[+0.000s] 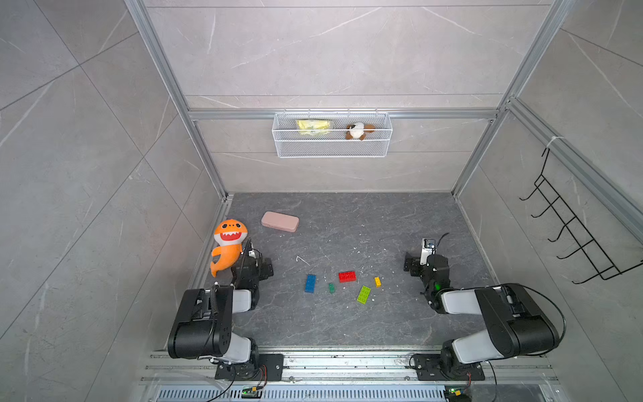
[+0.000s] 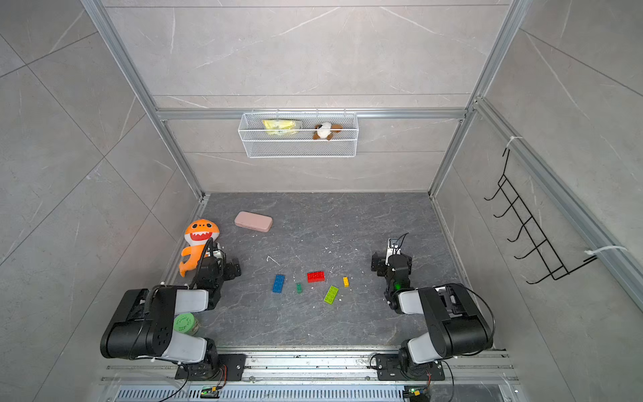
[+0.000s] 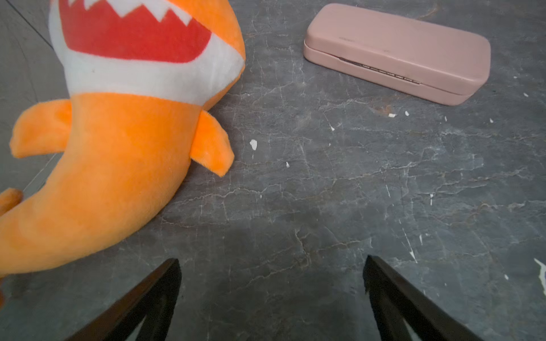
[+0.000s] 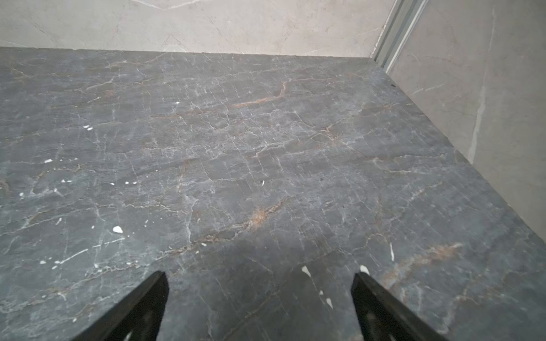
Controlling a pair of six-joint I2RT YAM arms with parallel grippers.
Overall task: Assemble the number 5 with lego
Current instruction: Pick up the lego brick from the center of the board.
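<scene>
Lying loose, the lego (image 1: pixel 347 276): yellow brick (image 1: pixel 377 281) nearest the wide-open right hand (image 4: pixel 259 279), blue brick (image 1: pixel 310 283) nearest the wide-open left hand (image 3: pixel 271 262).

Bright, even light; soft shadow under the right gripper (image 4: pixel 259 276) at six o'clock, wrist-view edges perhaps slightly blurred.

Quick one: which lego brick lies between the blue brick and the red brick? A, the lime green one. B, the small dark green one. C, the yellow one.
B: in a top view the small dark green brick lies between the blue brick and the red brick, while the yellow brick and the lime green brick lie past the red one.
</scene>
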